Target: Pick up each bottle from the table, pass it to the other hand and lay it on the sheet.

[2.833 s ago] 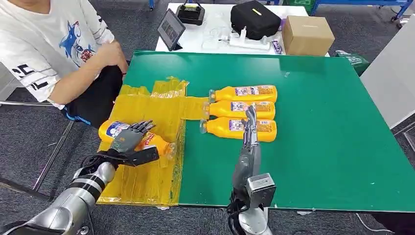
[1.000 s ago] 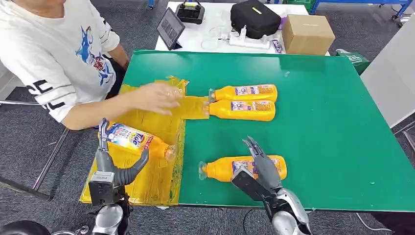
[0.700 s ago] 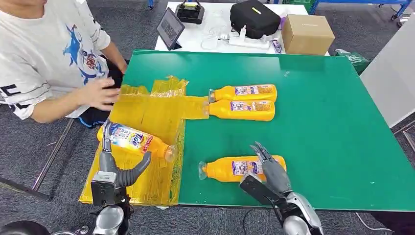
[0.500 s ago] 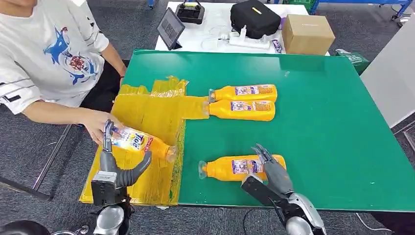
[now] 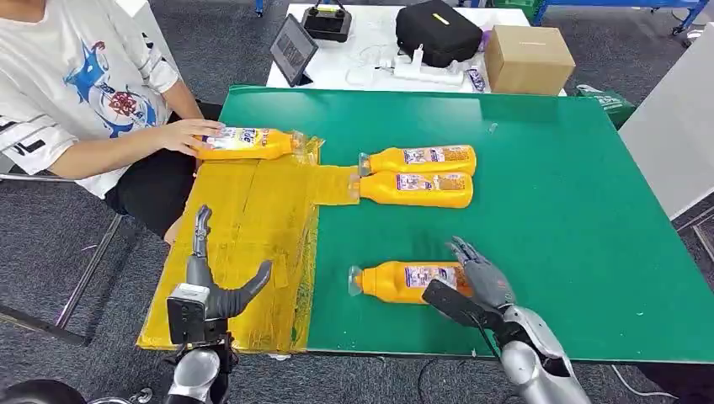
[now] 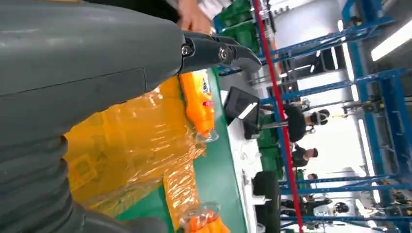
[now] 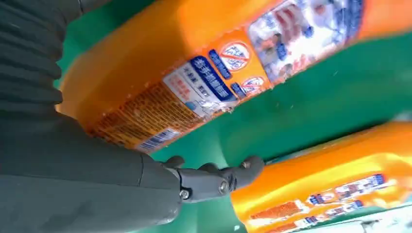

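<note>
Right hand (image 5: 473, 282) is open at orange plastic bottle (image 5: 404, 281) on green tabletop (image 5: 572, 210); left hand (image 5: 210, 282) spread, empty, over yellow crinkled film sheet (image 5: 253, 210).

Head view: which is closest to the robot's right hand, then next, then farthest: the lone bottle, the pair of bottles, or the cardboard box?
1. The lone bottle, right at the right hand.
2. The pair of bottles, mid-table, farther back.
3. The cardboard box, on the white table behind.

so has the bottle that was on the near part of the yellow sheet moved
Yes. The person's hand has taken that bottle from near the left hand up to the sheet's far edge, level with the two paired bottles.
</note>
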### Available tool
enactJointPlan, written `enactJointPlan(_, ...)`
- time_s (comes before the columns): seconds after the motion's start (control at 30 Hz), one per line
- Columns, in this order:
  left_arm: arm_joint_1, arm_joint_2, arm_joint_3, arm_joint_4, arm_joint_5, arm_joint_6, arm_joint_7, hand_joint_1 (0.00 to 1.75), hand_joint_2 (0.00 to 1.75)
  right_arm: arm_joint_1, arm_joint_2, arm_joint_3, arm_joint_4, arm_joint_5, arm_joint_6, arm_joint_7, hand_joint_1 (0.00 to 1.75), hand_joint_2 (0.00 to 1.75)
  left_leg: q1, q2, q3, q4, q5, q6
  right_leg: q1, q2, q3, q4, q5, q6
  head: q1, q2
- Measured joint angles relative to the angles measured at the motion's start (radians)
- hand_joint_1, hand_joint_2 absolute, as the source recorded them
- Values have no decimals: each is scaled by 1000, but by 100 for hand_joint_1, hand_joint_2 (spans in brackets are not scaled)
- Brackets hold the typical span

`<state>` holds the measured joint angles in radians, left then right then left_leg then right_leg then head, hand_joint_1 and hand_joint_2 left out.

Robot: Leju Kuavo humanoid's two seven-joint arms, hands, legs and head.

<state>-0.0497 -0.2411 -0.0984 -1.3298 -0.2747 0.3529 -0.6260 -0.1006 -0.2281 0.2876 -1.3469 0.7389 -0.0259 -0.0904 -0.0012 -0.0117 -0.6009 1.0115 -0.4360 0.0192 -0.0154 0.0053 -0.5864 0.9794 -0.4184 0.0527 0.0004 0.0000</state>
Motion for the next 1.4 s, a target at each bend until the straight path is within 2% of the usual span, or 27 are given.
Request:
enactJointPlan(0.17, -8, 0, 0, 24, 2, 0, 1, 0, 175, -60, 6, 1, 83, 13, -7, 2, 0, 175, 0, 0, 0, 0, 0, 0, 0, 0, 0, 0, 0, 0, 0, 0)
enactJointPlan(0.67, -24, 0, 2, 62, 13, -12, 8, 0, 175, -120, 39, 29, 177, 80, -36, 7, 0, 175, 1, 3, 1, 0, 0, 0, 1, 0, 0, 0, 2, -3, 0, 0)
enactJointPlan(0.8, -28, 0, 3, 73, 15, -23, 8, 0, 175, -141, 44, 48, 201, 41, 13, 6, 0, 175, 1, 3, 1, 0, 0, 0, 1, 1, 0, 0, 2, -3, 0, 0)
enactJointPlan(0.87, -34, 0, 2, 82, 22, -32, 8, 0, 175, -157, 37, 52, 213, -29, 80, 6, 3, 175, 1, 4, 2, 0, 0, 0, 1, 2, 0, 0, 2, -3, 0, 0)
enactJointPlan(0.9, -39, 0, 2, 87, 24, -33, 8, 0, 175, -162, 29, 56, 219, -56, 107, 8, 30, 175, 1, 4, 3, 0, 0, 0, 1, 2, 1, 0, 2, -3, 0, 0)
enactJointPlan(0.93, -43, 0, 2, 92, 28, -33, 8, 0, 175, -162, 23, 59, 225, -79, 120, 9, 87, 175, 1, 4, 3, 0, 0, 0, 1, 1, 1, 0, 2, -3, 1, 0)
enactJointPlan(0.97, -46, 0, 2, 97, 33, -33, 8, 0, 175, -163, 16, 62, 230, -97, 127, 10, 129, 175, 1, 4, 3, 0, 0, 0, 1, 1, 1, 0, 2, -3, 0, 0)
enactJointPlan(1.1, -52, 0, 2, 113, 40, -33, 8, 0, 175, -163, 3, 66, 233, -134, 132, 22, 140, 175, 1, 4, 5, 0, 0, 0, 1, 2, 2, 0, 2, -3, 0, 0)
enactJointPlan(1.27, -57, 0, -2, 130, 48, -40, 8, 0, 175, -161, -5, 74, 233, -162, 132, 36, 138, 175, 1, 4, 7, 0, 0, 0, 1, 2, 5, 0, 2, -3, 0, 0)
enactJointPlan(1.3, -58, 0, -3, 133, 53, -42, 10, 0, 175, -160, -7, 76, 233, -165, 132, 36, 147, 175, 1, 4, 8, 0, 0, 0, 1, 2, 5, 0, 2, -3, 0, 0)
enactJointPlan(1.4, -60, 0, -4, 146, 63, -52, 20, 0, 175, -150, -16, 79, 232, -172, 133, 37, 159, 175, 1, 4, 8, 0, 0, 0, 1, 2, 6, -1, 2, -3, 0, 0)
